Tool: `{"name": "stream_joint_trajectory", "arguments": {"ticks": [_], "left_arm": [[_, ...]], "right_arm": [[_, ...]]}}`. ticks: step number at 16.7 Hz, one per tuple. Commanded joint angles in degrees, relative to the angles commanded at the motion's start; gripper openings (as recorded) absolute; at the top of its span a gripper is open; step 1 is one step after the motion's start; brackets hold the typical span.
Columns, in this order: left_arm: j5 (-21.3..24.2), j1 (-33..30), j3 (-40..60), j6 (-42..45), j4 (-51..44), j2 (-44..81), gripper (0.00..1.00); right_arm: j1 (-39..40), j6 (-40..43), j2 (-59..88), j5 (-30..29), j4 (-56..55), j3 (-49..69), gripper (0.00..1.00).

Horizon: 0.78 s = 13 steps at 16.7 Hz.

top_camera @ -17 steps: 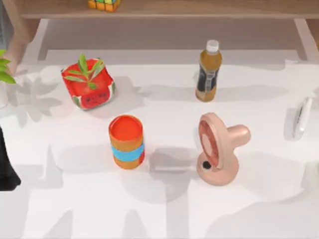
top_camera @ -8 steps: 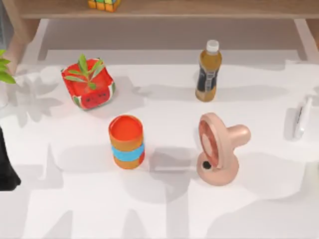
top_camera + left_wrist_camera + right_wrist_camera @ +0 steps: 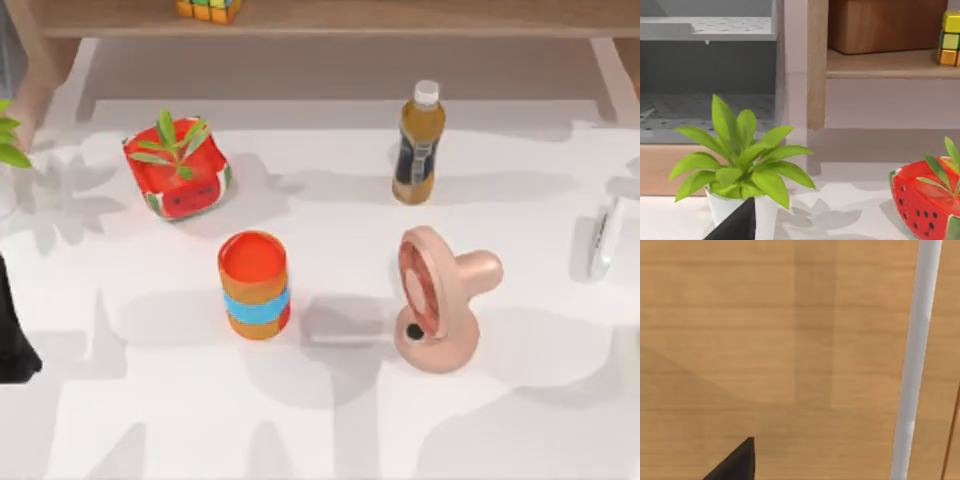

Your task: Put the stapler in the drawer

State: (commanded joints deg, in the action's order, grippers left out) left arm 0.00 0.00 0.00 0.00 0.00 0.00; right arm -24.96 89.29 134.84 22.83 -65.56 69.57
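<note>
Fingertips are all that appear of either gripper: a dark wedge of the left gripper (image 3: 732,222) before a potted plant (image 3: 740,165), and one of the right gripper (image 3: 735,462) facing a wooden panel (image 3: 765,340), so how wide either stands cannot be told. The left arm (image 3: 15,335) sits at the table's left edge. The stapler (image 3: 603,238) lies at the far right of the table (image 3: 330,430), well apart from the fan (image 3: 440,300) and bottle (image 3: 418,142); it looks light, stiff and smooth, best pinched across its narrow middle.
</note>
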Motion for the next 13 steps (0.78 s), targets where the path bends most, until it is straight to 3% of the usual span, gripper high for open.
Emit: {"name": "stream_joint_trajectory", "arguments": {"ticks": [13], "left_arm": [[0.0,0.0,0.0,0.0,0.0,0.0,1.0]], "right_arm": [[0.0,0.0,0.0,0.0,0.0,0.0,0.02]]}}
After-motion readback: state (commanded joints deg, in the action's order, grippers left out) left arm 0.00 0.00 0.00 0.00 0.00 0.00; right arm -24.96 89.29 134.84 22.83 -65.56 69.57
